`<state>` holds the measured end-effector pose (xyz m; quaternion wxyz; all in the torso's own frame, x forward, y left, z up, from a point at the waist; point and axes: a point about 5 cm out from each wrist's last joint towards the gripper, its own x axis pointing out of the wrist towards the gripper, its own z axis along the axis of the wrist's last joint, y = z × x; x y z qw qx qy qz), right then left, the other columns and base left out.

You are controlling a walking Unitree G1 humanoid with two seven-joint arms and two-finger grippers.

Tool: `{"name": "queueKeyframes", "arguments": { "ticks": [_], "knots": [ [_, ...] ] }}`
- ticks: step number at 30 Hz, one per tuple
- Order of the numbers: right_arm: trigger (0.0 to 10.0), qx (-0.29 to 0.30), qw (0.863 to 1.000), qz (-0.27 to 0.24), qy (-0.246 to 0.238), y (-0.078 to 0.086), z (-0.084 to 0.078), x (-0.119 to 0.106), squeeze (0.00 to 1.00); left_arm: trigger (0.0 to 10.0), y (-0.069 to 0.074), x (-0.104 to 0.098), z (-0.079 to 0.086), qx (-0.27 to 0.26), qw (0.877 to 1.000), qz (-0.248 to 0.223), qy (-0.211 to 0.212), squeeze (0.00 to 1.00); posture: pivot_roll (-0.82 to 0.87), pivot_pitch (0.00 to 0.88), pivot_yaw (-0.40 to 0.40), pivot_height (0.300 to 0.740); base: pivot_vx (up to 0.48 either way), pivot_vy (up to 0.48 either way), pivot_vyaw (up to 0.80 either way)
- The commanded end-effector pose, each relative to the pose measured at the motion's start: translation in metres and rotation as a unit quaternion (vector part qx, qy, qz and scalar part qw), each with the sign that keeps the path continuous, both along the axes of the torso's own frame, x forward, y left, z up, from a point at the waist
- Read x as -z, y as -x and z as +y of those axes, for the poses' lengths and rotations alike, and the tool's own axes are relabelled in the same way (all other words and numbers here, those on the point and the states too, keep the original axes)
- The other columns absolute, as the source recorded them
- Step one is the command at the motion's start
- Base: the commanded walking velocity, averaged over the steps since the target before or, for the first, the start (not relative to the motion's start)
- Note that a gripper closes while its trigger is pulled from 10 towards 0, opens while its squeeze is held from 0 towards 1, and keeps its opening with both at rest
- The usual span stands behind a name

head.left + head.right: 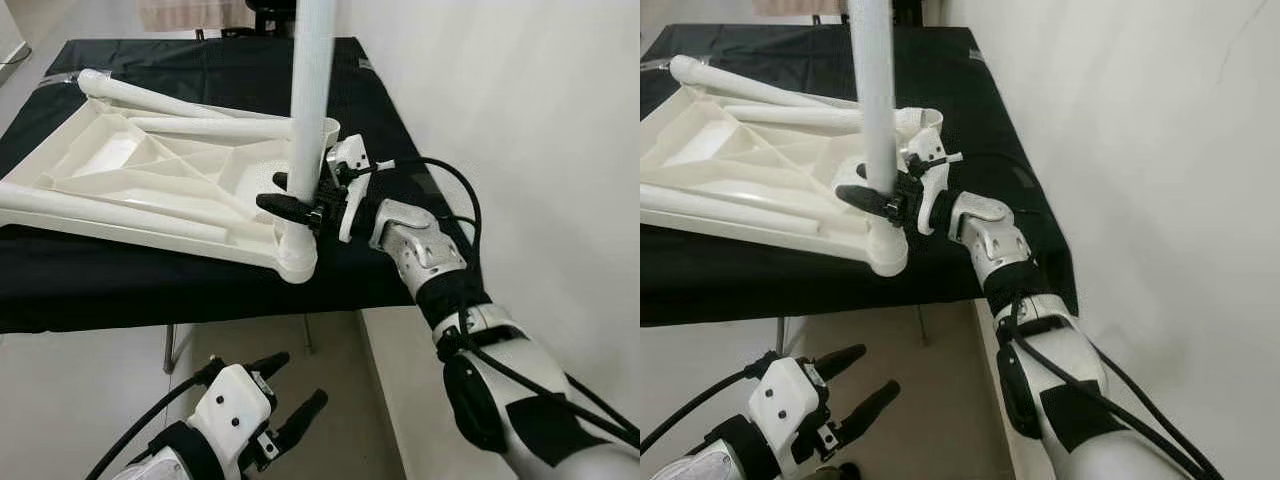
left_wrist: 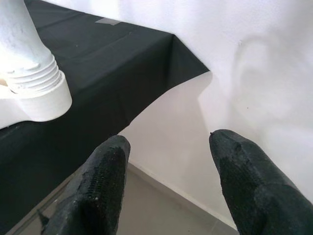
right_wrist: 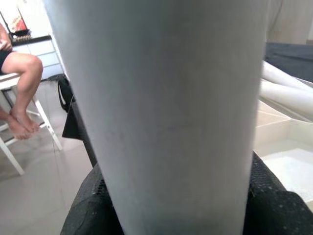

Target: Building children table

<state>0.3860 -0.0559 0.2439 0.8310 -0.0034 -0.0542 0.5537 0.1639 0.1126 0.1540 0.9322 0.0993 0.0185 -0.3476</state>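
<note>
1. White moulded-plastic children's tabletop [image 1: 150, 170], laid underside-up on the black cloth-covered work table [image 1: 100, 280]. Ribbed bracing is exposed on its underside. It is judged light, stiff and unlikely to flex much, though it could slide on the cloth when pushed.

2. White round plastic table leg [image 1: 310, 100], standing upright in the corner socket [image 1: 297, 255] of the tabletop, at the corner nearest the robot and close to the work table's near edge. A threaded collar is seen at the leg's foot in the left wrist view. The surface is smooth and judged slippery; the tube is judged hollow, light and rigid.

3. Further white plastic legs [image 1: 150, 97], lying flat across the tabletop, away from the upright leg.

4. Right gripper [image 1: 300, 200], closed around the upright leg just above the corner socket, one black finger on each side of the tube. A low hold, near the socket, is judged best for turning or pressing the leg home without tipping it.

5. Left gripper [image 1: 285, 395], held in front of the work table's near edge, fingers spread and empty. It is judged available to steady the tabletop beside the corner socket.

6. A seated person's legs [image 3: 22, 93] and a white chair, well apart from the work table, beyond it.
</note>
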Motion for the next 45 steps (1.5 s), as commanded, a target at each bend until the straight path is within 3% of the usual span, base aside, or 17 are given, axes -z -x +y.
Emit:
{"name": "queueKeyframes", "arguments": {
  "ticks": [1,5,7,10,14,19,20,21,22,25,27,32,34,35,42,44,45],
  "knots": [
    [0.0,-0.010,0.999,0.028,0.012,0.001,0.004,0.014,0.00,10.0,0.002,0.004,-0.002,0.001,1.000,0.008,0.000,0.00,0.14,0.146,-0.098,0.740,0.000,0.000,0.00],
    [0.0,0.043,0.998,0.026,0.044,-0.002,0.001,0.025,0.00,10.0,0.004,0.004,-0.002,0.001,1.000,0.008,0.000,0.00,0.12,0.153,-0.109,0.740,0.000,0.000,0.00],
    [0.0,0.362,0.927,0.028,0.097,-0.014,-0.019,0.056,0.00,10.0,0.007,0.004,-0.002,0.000,1.000,0.010,0.002,0.00,0.11,0.155,-0.128,0.740,0.000,0.000,0.00],
    [0.0,0.442,0.890,0.101,0.053,0.013,-0.009,0.095,0.00,10.0,0.008,0.002,-0.001,-0.005,1.000,0.012,0.008,0.00,0.12,0.160,-0.122,0.740,0.000,0.000,0.00],
    [0.0,0.443,0.885,0.139,0.023,0.028,0.013,0.112,0.00,10.0,0.007,0.001,-0.003,-0.005,1.000,0.011,0.009,0.00,0.13,0.166,-0.100,0.740,0.000,0.000,0.00],
    [0.0,0.417,0.902,0.112,0.013,0.008,0.044,0.083,0.00,10.0,0.007,0.003,-0.002,-0.004,1.000,0.010,0.006,0.00,0.14,0.153,-0.118,0.740,0.000,0.000,0.00],
    [3.3,0.407,0.906,0.113,0.016,0.006,0.049,0.078,0.00,10.0,0.006,0.003,-0.003,-0.006,1.000,0.009,0.005,0.00,0.15,0.149,-0.121,0.740,0.000,0.000,0.00],
    [3.3,0.407,0.906,0.113,0.016,0.006,0.049,0.078,0.00,10.0,0.006,0.003,-0.003,-0.006,1.000,0.009,0.005,0.00,0.15,0.149,-0.121,0.740,0.000,0.000,0.00],
    [10.0,0.409,0.906,0.111,0.023,0.006,0.052,0.075,0.00,10.0,0.005,0.003,-0.003,-0.008,1.000,0.007,0.004,0.00,0.15,0.148,-0.124,0.740,0.000,0.000,0.00],
    [10.0,0.405,0.908,0.108,0.028,0.009,0.058,0.070,0.00,10.0,0.004,0.004,-0.004,-0.013,1.000,0.005,0.004,0.00,0.17,0.144,-0.129,0.740,0.000,0.000,0.00],
    [10.0,0.371,0.922,0.109,0.001,0.009,0.060,0.062,1.00,10.0,0.004,0.003,-0.004,-0.017,1.000,0.002,0.003,0.00,0.17,0.141,-0.128,0.740,0.000,0.000,0.00],
    [10.0,0.197,0.974,0.085,-0.069,0.009,0.064,0.034,0.97,10.0,0.003,0.004,-0.004,-0.017,1.000,0.000,0.002,0.00,0.16,0.134,-0.130,0.740,0.000,0.000,0.00],
    [10.0,0.197,0.974,0.085,-0.069,0.009,0.064,0.034,0.97,10.0,0.003,0.004,-0.004,-0.017,1.000,0.000,0.002,0.00,0.16,0.134,-0.130,0.740,0.000,0.000,0.00],
    [10.0,0.161,0.982,0.071,-0.063,0.009,0.062,0.031,0.00,10.0,0.003,0.004,-0.005,-0.017,1.000,0.000,0.003,0.00,0.16,0.134,-0.130,0.740,0.000,0.000,0.00],
    [10.0,-0.003,1.000,0.022,0.009,0.012,0.043,0.028,0.00,10.0,0.005,0.003,-0.007,-0.017,1.000,-0.001,0.006,0.00,0.16,0.138,-0.129,0.740,0.000,0.000,0.00],
    [9.2,-0.013,1.000,0.024,0.016,0.011,0.041,0.028,0.00,10.0,0.005,0.003,-0.007,-0.017,1.000,-0.001,0.006,0.00,0.17,0.141,-0.129,0.740,0.000,0.000,0.00],
    [3.3,-0.013,0.999,0.032,0.025,0.009,0.038,0.029,0.00,10.0,0.006,0.002,-0.007,-0.017,1.000,-0.001,0.006,0.00,0.17,0.142,-0.128,0.740,0.000,0.000,0.00]
  ]
}}
